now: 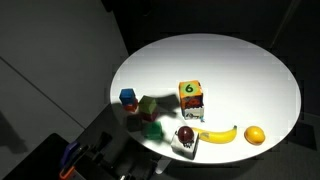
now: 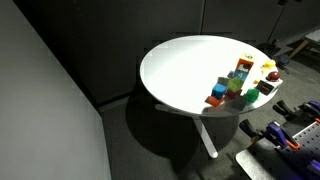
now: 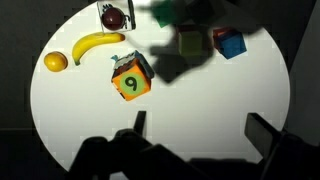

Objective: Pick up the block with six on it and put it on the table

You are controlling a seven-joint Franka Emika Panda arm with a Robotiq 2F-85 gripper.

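Note:
The block with six on it (image 1: 190,91) has a yellow-orange face with a "6" and sits on top of a speckled cube (image 1: 193,106) on the round white table (image 1: 230,65). In the wrist view the block (image 3: 131,80) lies above and to the left of my gripper (image 3: 203,130). The gripper hangs over bare tabletop (image 3: 200,95), open and empty, well apart from the block. The block also shows as the top of the stack in an exterior view (image 2: 245,65). The gripper itself just shows at the top edge of one exterior view.
A banana (image 3: 97,44), an orange (image 3: 55,61) and a dark red fruit (image 3: 113,16) lie near the block. A blue cube (image 3: 231,45) and green cubes (image 3: 190,42) sit in shadow to its other side. The table edge (image 3: 45,140) is close.

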